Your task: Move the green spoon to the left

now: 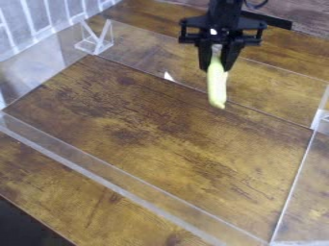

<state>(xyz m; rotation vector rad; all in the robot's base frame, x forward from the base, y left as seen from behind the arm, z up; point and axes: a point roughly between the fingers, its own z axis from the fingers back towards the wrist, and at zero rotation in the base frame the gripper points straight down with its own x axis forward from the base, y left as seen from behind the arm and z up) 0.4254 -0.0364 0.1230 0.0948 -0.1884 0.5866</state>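
The green spoon point(217, 86) hangs nearly upright over the wooden table point(141, 135) toward the back right. Its yellow-green handle points down and toward the camera, with the lower tip just above the wood. My black gripper point(218, 60) is shut on the spoon's upper end, so the silver bowl is hidden between the fingers. The arm reaches in from the top edge of the picture.
A low clear acrylic wall point(129, 178) fences the wooden work area along the front and right. A small clear stand point(92, 38) sits at the back left. A small bright speck point(167, 75) lies on the wood left of the spoon.
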